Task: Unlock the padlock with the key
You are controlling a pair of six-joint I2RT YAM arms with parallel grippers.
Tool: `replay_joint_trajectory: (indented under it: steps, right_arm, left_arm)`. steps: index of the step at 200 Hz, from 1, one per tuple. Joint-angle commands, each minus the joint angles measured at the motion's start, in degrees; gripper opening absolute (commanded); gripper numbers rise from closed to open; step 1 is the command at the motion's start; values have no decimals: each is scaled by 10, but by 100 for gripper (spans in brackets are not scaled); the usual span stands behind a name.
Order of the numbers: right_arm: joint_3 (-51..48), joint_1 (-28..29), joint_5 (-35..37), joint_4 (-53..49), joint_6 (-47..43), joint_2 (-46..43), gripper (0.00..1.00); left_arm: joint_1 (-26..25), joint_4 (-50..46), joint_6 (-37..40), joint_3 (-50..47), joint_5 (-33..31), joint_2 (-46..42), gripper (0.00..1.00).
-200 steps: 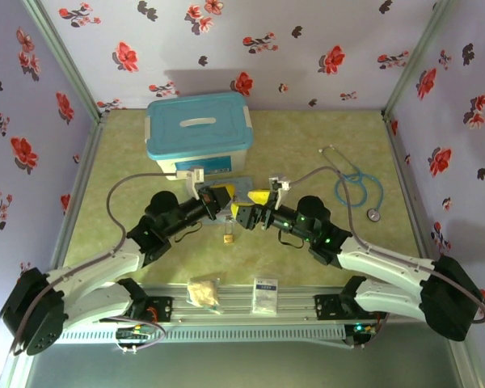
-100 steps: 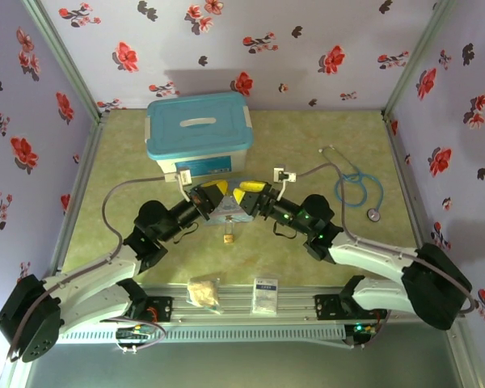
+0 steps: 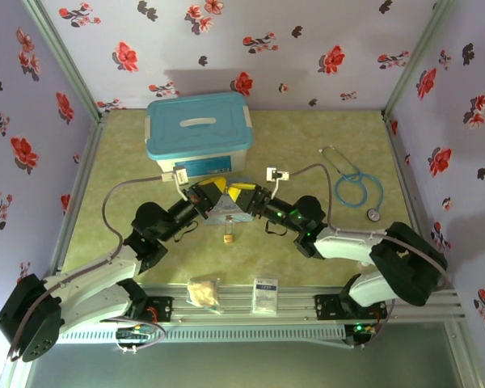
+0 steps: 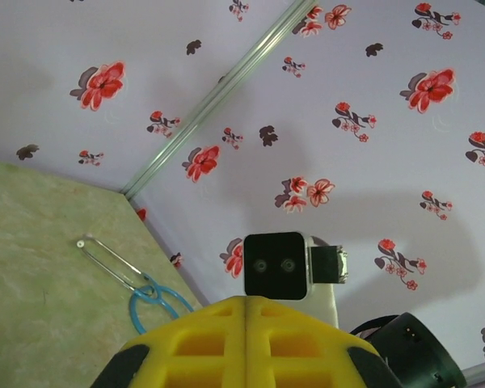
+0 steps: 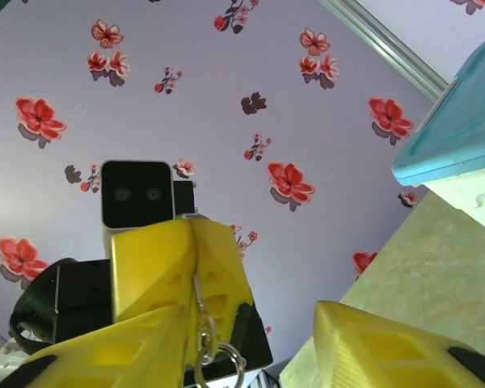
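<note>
Green tabletop (image 3: 129, 162), top view: left gripper (image 3: 217, 192) and right gripper (image 3: 242, 194) meet tip to tip over a pale tin (image 3: 226, 212). The padlock (image 3: 228, 238) hangs from the tin's latch just on the near side of them, untouched.

Left wrist: own yellow fingers (image 4: 202, 347) are pressed together, no gap.

Right wrist: key (image 5: 199, 303) is pinched in the left gripper's seam, ring (image 5: 216, 357) dangling. Right jaws stand apart around it, gripping nothing.

Risks: the pinch is thin. If this is a handover and the right clamps the ring instead of the blade, the key likely twists or drops. The padlock isn't braced, so it probably swings when the key pushes in.
</note>
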Motion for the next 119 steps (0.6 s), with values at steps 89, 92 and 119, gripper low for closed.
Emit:
replay_joint_trajectory:
  steps: [89,92,119]
  right_arm:
    - [13,2,-15,56,17,13,28]
    - [14,3,-15,56,17,12,29]
    - [19,4,-16,56,15,17,31]
  left_arm:
    - [7,39,16,-7,-31,10,0]
    - [7,39,18,-7,-31,9,0]
    - [7,49,15,-7,-28,18,0]
